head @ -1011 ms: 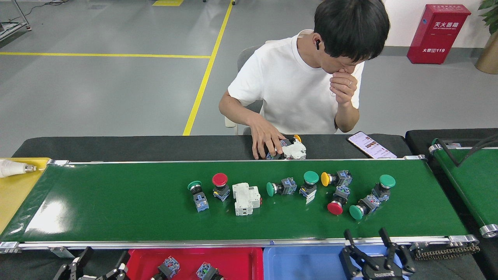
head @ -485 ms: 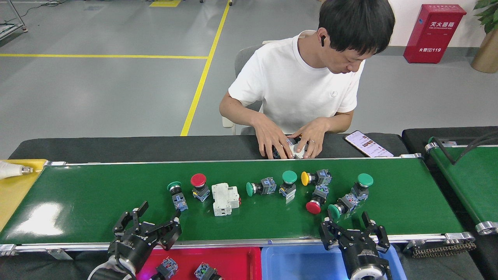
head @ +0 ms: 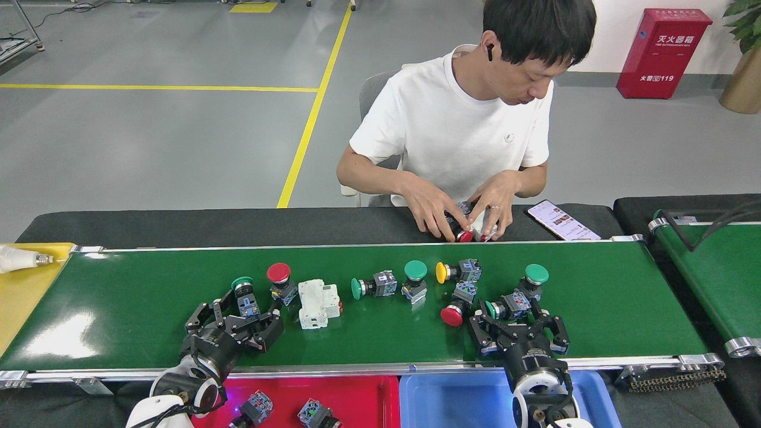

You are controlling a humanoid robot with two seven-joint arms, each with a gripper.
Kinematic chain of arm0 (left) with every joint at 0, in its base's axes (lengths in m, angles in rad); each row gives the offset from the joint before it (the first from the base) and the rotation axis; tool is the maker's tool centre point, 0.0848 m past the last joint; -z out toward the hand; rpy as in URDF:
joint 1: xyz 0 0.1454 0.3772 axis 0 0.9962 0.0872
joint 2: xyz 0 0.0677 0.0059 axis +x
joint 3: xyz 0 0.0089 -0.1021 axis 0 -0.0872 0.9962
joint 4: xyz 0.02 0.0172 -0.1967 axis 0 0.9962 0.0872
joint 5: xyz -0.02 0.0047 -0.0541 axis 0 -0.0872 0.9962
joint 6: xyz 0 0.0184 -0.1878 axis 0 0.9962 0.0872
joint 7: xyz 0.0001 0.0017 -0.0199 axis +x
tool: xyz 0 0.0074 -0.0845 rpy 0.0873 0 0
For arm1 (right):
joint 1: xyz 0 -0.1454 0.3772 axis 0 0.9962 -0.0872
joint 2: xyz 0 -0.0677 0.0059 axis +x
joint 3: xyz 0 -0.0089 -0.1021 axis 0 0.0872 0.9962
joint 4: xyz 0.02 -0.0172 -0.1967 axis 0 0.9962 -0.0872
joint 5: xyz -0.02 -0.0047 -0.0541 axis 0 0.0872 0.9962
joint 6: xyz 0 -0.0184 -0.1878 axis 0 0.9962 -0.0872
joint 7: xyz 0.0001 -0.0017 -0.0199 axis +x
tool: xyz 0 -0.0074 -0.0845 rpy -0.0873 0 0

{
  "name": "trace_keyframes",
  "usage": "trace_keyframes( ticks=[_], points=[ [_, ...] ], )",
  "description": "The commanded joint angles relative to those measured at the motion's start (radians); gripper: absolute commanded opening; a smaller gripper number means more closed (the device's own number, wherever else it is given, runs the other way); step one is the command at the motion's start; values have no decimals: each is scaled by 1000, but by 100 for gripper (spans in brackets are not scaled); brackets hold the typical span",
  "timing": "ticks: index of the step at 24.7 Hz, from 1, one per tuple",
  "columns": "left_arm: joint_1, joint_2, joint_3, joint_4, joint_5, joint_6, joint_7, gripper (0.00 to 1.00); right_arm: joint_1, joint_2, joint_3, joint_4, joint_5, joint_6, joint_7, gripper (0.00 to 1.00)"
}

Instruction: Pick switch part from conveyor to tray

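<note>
Switch parts [head: 380,284] mostly lie on the conveyor [head: 119,309]; two rest in our red tray [head: 357,398]; our left gripper [head: 238,318] spreads around a green-capped switch [head: 244,294]; our right gripper [head: 516,324] spreads by another green switch [head: 505,307]; neither grasps yet.

Both arms reaching forward, left hand [head: 238,318] and right hand [head: 516,327] each with fingers spread.

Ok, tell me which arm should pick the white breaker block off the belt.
Left. The left gripper hangs open over the conveyor just beside the white breaker block. The right gripper is further along, open around a green-capped switch, with other switches between.
</note>
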Motion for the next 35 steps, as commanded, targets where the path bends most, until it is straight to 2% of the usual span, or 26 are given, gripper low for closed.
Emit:
trace_keyframes(
  ticks=[1, 2, 3, 5, 6, 9, 12, 15, 18, 21, 22, 23, 24, 27, 28, 29, 30, 32, 33, 35],
  points=[
    [-25, 6, 1, 26, 2, -1, 17, 75, -18, 2, 5, -7, -5, -7, -4, 70],
    [-25, 6, 3, 28, 2, -1, 26, 54, -18, -3, 7, -7, -6, -14, -4, 57],
    [-23, 7, 3, 26, 4, -1, 40, 43, -19, -4, 13, -7, -6, -16, -6, 44],
    [-17, 10, 1, 23, 5, -4, 51, 16, -18, -7, 22, -16, -8, -19, -7, 40],
    [-12, 10, 3, 22, 10, -6, 51, 9, -13, -7, 24, -21, -8, -25, -7, 40],
    [14, 9, 12, -10, 24, -9, 55, 5, 28, -7, 24, -97, -11, -108, -4, 40],
    [78, 12, 38, -105, 61, -15, 55, 4, 160, -12, 24, -255, -25, -270, -3, 42],
    [152, 12, 63, -217, 65, -26, 55, 4, 282, -18, 24, -369, -80, -484, -4, 42],
    [267, 10, 80, -368, 67, -47, 55, 4, 323, -17, 24, -409, -95, -643, -4, 42],
    [380, 10, 69, -509, 71, -57, 57, 4, 323, -7, 56, -400, -95, -682, -1, 42],
    [434, 10, 60, -563, 67, -60, 60, 4, 318, -4, 99, -386, -95, -675, -1, 47],
    [492, 12, 35, -615, 65, -75, 74, 5, 312, -1, 134, -364, -94, -674, -1, 64],
    [534, 15, -2, -653, 59, -96, 89, 5, 306, 6, 159, -344, -89, -669, 3, 98],
    [590, 43, -100, -693, -16, -121, 104, 6, 305, 10, 188, -329, -91, -666, 22, 99],
    [592, 44, -134, -688, -50, -121, 112, 7, 305, 16, 194, -320, -89, -663, 22, 99],
    [592, 41, -152, -685, -73, -121, 115, 13, 302, 17, 196, -311, -89, -662, 22, 99],
    [592, 37, -157, -684, -81, -121, 115, 24, 300, 17, 196, -309, -89, -662, 22, 99],
    [592, 26, -157, -684, -82, -121, 115, 65, 289, 16, 193, -309, -91, -660, 22, 99],
    [592, 26, -157, -684, -81, -119, 115, 100, 282, 16, 191, -309, -91, -660, 22, 99],
    [590, 21, -149, -684, -77, -116, 115, 100, 272, 19, 182, -317, -94, -643, 22, 99]
  ],
)
